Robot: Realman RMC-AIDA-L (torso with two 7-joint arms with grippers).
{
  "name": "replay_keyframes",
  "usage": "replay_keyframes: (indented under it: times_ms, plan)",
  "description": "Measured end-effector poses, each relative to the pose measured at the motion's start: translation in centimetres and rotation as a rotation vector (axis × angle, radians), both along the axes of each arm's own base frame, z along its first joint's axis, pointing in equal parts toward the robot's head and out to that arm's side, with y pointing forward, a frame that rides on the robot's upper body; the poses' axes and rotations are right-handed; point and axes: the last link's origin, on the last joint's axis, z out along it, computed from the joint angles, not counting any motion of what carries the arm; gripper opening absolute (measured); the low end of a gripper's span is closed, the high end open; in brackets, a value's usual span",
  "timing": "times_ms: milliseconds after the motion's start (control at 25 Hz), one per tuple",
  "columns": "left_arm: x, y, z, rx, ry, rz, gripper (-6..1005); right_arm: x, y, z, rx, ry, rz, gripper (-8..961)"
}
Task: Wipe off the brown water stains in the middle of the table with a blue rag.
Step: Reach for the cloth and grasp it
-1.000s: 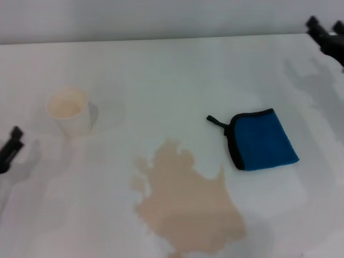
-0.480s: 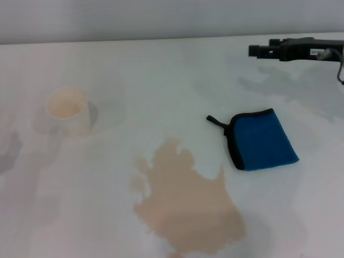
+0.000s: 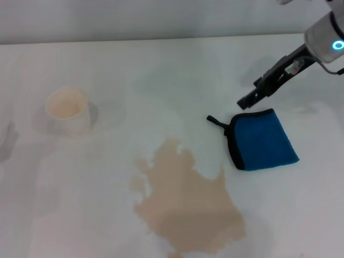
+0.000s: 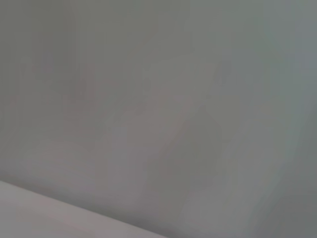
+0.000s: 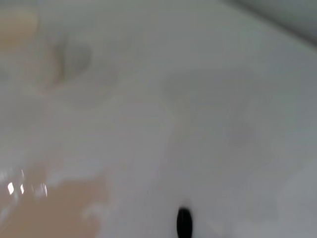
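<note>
While the left arm is out of the head view and its wrist camera shows only a blank grey surface, the far left of the table (image 3: 161,64) holds a cream paper cup (image 3: 69,111), standing upright and well apart from everything else. Moving rightward, the brown water stains (image 3: 185,207) spread as one pale tan puddle with ragged edges near the front middle, its lower edge cut off by the frame. Just beyond its upper right side lies the blue rag (image 3: 262,140), flat and folded, with its black loop tab pointing toward the cup; rag and puddle are near but do not touch. Above the rag's far edge hangs the right gripper (image 3: 246,102), reaching in from the upper right corner, its dark tip close to the rag. Its fingers are parted, and it holds nothing visible. From the right wrist, only the blurred cup, a corner of the puddle (image 5: 54,208) and a small black blob, too blurred to name, show.
</note>
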Motion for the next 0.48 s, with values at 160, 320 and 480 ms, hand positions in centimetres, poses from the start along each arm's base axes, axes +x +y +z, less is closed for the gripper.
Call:
replay_keyframes:
  times_ms: [160, 320, 480]
  plan:
    - [-0.1, 0.1, 0.0, 0.000, 0.000, 0.009, 892, -1.8, -0.9, -1.3, -0.081, -0.111, 0.011, 844]
    - [-0.1, 0.1, -0.1, -0.004, -0.003, 0.014, 892, -1.9, -1.9, -2.4, -0.126, -0.191, 0.007, 844]
    - [-0.2, 0.1, -0.2, -0.008, -0.005, 0.020, 892, -1.4, -2.6, -3.6, -0.148, -0.232, -0.001, 843]
